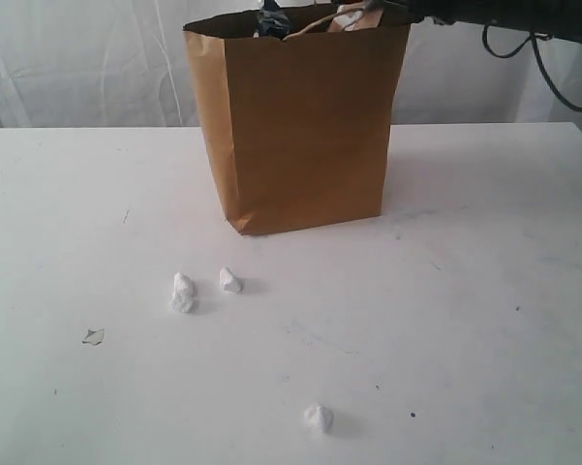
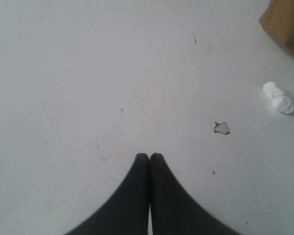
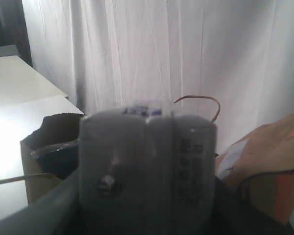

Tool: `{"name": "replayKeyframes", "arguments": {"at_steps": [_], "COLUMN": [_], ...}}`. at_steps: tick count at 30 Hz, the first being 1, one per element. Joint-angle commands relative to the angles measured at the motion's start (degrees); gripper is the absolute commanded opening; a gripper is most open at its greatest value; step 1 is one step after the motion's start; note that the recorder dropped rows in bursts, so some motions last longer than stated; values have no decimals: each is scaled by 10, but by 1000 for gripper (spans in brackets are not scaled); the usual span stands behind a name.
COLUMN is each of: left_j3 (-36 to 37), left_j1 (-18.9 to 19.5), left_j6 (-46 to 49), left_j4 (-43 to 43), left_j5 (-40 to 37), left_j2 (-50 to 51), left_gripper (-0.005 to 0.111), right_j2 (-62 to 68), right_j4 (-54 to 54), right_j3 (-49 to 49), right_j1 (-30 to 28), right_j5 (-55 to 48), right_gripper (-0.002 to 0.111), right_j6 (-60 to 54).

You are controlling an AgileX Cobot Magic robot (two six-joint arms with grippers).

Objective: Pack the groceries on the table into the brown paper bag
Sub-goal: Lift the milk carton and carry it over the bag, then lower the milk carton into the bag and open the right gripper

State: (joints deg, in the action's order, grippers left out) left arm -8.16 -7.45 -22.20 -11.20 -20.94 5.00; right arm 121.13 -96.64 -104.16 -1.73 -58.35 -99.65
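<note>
Nearest on the wide white bench point(image 1: 484, 320) lies a small crumpled white lump point(image 1: 318, 418), well apart from two more white lumps point(image 1: 182, 293) point(image 1: 230, 281) that sit close together farther back. A tiny grey scrap point(image 1: 94, 337) lies off to their left. Behind them the tall brown kraft-paper bag point(image 1: 305, 126) stands upright at the middle of the bench, its ragged top open, against a white curtain point(image 1: 77, 58). The left jaws hang over bare bench with their black fingers point(image 2: 132, 196) pressed together and nothing between them. The right arm point(image 1: 504, 15), trailing a black cable point(image 1: 552, 77), reaches in over the bag's mouth. In the right wrist view its jaws are clamped on a small white carton with blue print on its top point(image 3: 147, 156), held above the open bag. Just beside it shows a brown pouch with an orange label point(image 3: 269, 147). A thin twisted paper handle point(image 3: 198, 99) arcs behind the carton. Something dark point(image 3: 58, 156) lies inside the bag, too blurred to name.
</note>
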Motion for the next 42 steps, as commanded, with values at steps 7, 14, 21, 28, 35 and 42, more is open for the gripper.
{"name": "replayKeyframes", "arguments": {"at_steps": [7,14,21,28,35,42], "left_j3": [2,2,2,2,2,2], "left_j1": [0,0,0,0,0,0], "left_j6": [-1,-1,-1,-1,-1,-1], "left_j4": [5,5,5,5,5,6], "left_j5": [-1,-1,-1,-1,-1,-1], "left_j2": [-3,-3,-3,-3,-3,-3], "left_gripper": [0,0,0,0,0,0], "right_j2": [4,4,4,4,4,4], "right_j4": [-33,-33,-33,-33,-33,-33], "right_j3": [-6,-6,-6,-6,-6,-6], "right_j1": [23,40,40,40,40,40], "right_j5": [-32,55,63,62,62,61], "right_gripper": [0,0,18,60,62,62], "right_j6": [-40,-40,-40,-5,-4,-4]}}
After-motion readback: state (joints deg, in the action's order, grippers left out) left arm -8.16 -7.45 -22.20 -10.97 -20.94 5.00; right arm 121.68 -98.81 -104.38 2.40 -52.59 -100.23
